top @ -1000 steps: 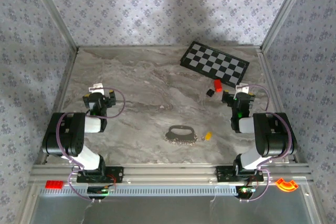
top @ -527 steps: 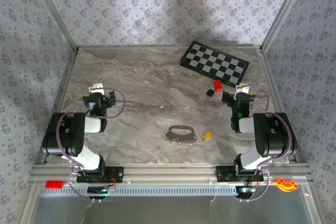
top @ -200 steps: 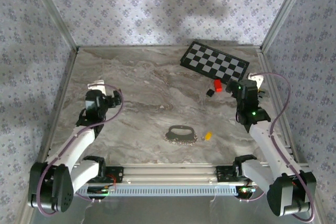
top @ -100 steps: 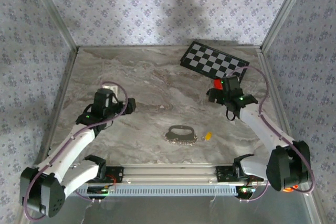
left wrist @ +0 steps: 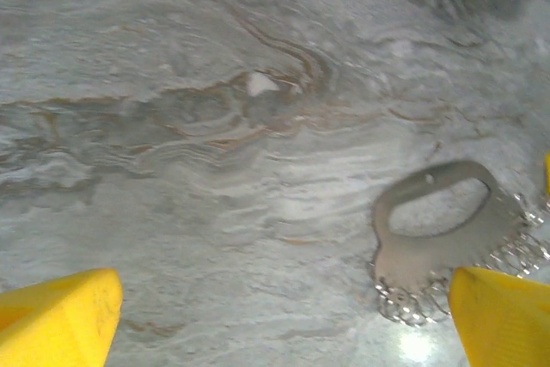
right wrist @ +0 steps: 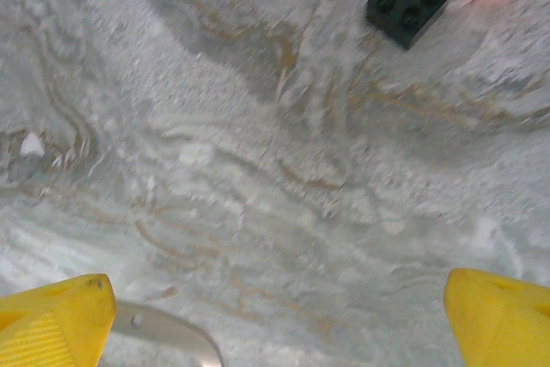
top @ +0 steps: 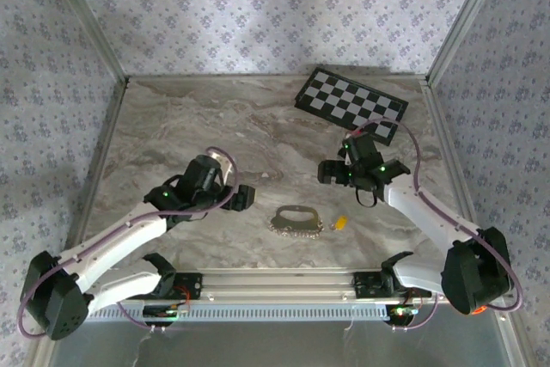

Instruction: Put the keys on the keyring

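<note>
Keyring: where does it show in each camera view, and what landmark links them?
Top external: keyring sits low centre.
Left wrist: keyring is at lower right.
Right wrist: keyring is at the bottom left edge, partly cut off.
Landmark: white fleck in the marble, seen in both wrist views.

Keys (top: pixel 297 229) just off keyring's (top: pixel 296 212) right end; checkerboard (top: pixel 351 105) behind, rightward
</note>
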{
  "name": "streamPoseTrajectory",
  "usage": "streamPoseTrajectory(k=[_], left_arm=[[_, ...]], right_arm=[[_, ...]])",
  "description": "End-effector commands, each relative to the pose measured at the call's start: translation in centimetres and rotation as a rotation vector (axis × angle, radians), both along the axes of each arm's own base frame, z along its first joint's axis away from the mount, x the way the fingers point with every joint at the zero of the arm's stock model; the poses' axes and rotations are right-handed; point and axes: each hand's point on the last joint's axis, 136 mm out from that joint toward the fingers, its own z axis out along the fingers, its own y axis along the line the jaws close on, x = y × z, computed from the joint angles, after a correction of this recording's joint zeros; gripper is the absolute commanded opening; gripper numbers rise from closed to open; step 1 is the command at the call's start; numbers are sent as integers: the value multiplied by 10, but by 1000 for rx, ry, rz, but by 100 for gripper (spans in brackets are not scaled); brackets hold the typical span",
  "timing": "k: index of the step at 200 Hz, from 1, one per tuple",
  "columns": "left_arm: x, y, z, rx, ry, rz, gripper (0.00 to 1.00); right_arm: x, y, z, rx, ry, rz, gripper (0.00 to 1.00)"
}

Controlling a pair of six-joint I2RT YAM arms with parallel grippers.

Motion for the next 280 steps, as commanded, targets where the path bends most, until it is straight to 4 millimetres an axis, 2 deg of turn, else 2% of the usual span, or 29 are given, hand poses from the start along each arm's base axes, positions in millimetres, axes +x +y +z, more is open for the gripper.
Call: streamPoseTrajectory(k=[1, 52, 108, 142, 171, 223, 244, 280], left_arm=[[-12, -22, -3, -30, 8, -64, 94], [-33, -59, -4, -29, 20, -178, 83], [-39, -93, -5, -63, 56, -226, 74], [-37, -110, 0, -85, 52, -246, 72], [-33, -118, 1, -91, 53, -232, 71], [-32, -117, 1, -85, 46, -150, 71], [-35, -120, 8, -97, 42, -152, 71], [-36, -121, 10, -78, 44, -139, 71]], right_arm=[[-21, 5, -6, 52, 49, -3, 100], [-44, -3, -18, 78, 72, -37, 100], [-69, -13, -23, 111, 61, -79, 100], [-74, -20, -21, 122, 33, -112, 100], [-76, -22, -25, 119, 31, -121, 99], [-75, -16, -22, 130, 41, -91, 100], [-71, -12, -20, 153, 34, -84, 100], [-62, -6, -16, 153, 21, -45, 100]])
